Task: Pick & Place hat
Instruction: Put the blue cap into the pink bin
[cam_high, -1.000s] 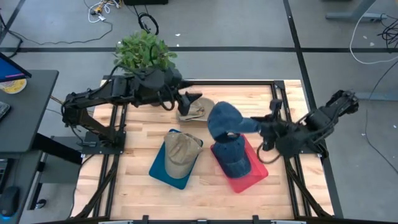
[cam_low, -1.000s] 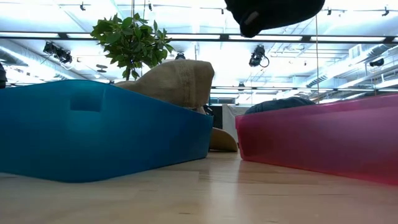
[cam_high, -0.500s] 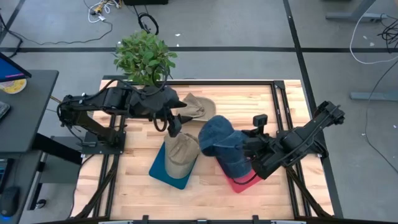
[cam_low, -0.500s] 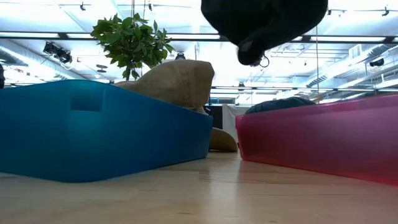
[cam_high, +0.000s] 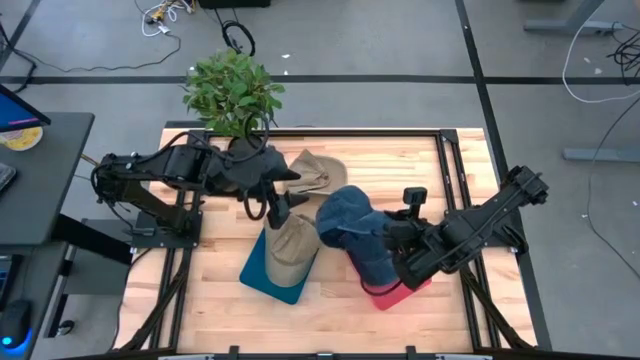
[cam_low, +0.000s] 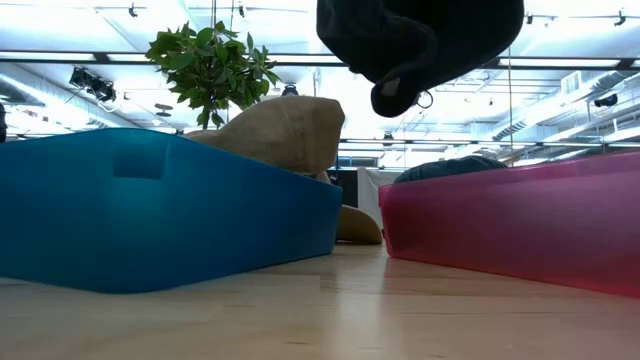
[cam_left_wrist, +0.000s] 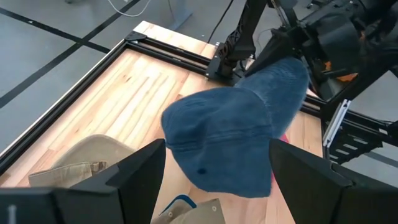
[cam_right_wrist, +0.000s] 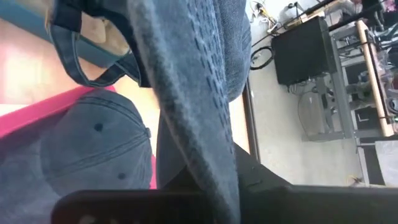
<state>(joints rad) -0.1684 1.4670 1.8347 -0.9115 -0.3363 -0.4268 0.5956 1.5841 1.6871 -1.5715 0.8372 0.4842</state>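
Observation:
A blue denim hat (cam_high: 345, 215) hangs in the air over the gap between the blue bin (cam_high: 262, 278) and the red bin (cam_high: 405, 290), with my right gripper (cam_high: 392, 237) shut on it. In the low view it shows dark at the top (cam_low: 420, 45). A second denim hat (cam_right_wrist: 99, 143) lies in the red bin, and a tan hat (cam_high: 292, 248) lies in the blue bin. Another tan hat (cam_high: 315, 172) rests on the table at the far side. My left gripper (cam_high: 277, 205) hovers open over the blue bin's far end, pointing at the lifted hat (cam_left_wrist: 236, 137). My right gripper pinches the hat's stitched brim (cam_right_wrist: 202, 143) between its two fingers, coming from the table's right side and slanting down. The hat is lifted clear. Its crown is toward the table's left and its back strap (cam_right_wrist: 68, 43) dangles.
A potted plant (cam_high: 232, 90) stands at the table's far left edge. Black frame rails (cam_high: 445, 150) run along the table's sides. Bare wood shows at the far right of the table (cam_high: 400, 160) and along the near edge (cam_high: 330, 320).
My right gripper has carried the denim hat down and toward the table's near left, from above the red bin's far end to beside the blue bin. My left gripper has swung from the far tan hat toward the near edge, over the blue bin, staying open.

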